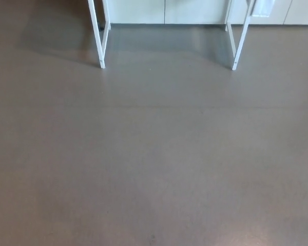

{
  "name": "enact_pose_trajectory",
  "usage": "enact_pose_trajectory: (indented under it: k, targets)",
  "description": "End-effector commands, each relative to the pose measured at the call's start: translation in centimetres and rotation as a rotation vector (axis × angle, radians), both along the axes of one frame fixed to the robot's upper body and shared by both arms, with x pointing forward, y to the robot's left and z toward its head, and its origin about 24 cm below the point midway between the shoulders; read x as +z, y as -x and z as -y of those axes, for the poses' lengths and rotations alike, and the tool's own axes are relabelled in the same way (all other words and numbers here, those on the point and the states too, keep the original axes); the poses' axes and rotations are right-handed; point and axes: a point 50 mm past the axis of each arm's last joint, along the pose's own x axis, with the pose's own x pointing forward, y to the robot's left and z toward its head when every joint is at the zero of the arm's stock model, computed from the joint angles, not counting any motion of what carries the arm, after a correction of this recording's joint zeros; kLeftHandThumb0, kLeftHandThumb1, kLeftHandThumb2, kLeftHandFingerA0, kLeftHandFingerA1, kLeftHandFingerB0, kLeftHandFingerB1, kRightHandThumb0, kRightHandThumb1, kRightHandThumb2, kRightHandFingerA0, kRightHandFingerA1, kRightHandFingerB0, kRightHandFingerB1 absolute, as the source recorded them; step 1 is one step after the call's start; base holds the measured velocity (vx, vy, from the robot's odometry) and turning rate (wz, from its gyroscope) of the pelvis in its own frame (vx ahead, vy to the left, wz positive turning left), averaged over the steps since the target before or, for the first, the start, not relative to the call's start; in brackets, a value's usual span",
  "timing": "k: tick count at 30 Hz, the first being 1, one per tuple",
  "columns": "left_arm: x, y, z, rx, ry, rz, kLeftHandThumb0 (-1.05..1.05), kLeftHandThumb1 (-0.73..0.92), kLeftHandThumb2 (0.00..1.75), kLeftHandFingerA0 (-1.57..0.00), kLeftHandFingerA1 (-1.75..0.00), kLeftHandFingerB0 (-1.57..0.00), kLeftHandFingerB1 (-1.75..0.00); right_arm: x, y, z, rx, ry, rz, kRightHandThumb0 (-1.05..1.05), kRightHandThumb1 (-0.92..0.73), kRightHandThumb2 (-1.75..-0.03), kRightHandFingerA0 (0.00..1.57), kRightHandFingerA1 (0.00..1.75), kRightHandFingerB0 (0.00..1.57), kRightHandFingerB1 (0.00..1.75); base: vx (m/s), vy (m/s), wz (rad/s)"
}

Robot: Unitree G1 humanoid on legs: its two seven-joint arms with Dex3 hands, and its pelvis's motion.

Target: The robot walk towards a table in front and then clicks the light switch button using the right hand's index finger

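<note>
Bare grey-brown floor (154, 164) runs to white table legs (98, 36) before pale cabinets (195, 10); no robot hand shows.

**Bare floor and pale cabinets**

A grey-brown floor (154, 154) fills nearly the whole head view, matte, with a faint seam running across it and a few small specks. Along the top edge stands a row of pale cabinet fronts (143, 10), with a dark strip at their base.

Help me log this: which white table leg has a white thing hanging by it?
The right front leg; a white object hangs beside its top. The left front leg has none.
</note>
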Motion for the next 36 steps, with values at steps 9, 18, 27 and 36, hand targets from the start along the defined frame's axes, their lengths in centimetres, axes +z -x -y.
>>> enact_pose_trajectory:
  k: [9,18,27,36]
  targets:
    - [0.6,-1.0,-0.8,-0.043,-0.081,0.033,-0.13,0.47,0.92,-0.37,-0.60,-0.21,-0.51,0.3,-0.5,-0.8,0.086,0.090,0.035,-0.60,-0.45,-0.55,0.82,0.50,0.68,0.40,0.13,0.155,-0.05]
    - [0.7,-1.7,-1.1,-0.083,-0.122,0.047,-0.19,0.64,0.59,-0.49,-0.42,-0.39,-0.36,0.0,-1.4,-1.0,0.101,0.094,0.044,-0.59,-0.45,-0.55,0.85,0.51,0.69,0.40,0.15,-0.160,0.07]
    - [0.7,-2.2,-1.1,-0.088,-0.122,0.056,-0.20,0.65,0.59,-0.49,-0.43,-0.40,-0.37,-0.8,-2.2,-0.5,0.099,0.108,0.049,-0.59,-0.38,-0.76,0.77,0.57,0.61,0.52,0.18,-0.035,0.06]
    - [0.7,-3.3,-1.3,-0.110,-0.148,0.064,-0.21,0.65,0.59,-0.50,-0.42,-0.39,-0.36,-1.1,-2.8,-0.2,0.074,0.090,0.037,-0.50,-0.45,-0.55,0.83,0.44,0.65,0.40,0.22,0.168,-0.06]
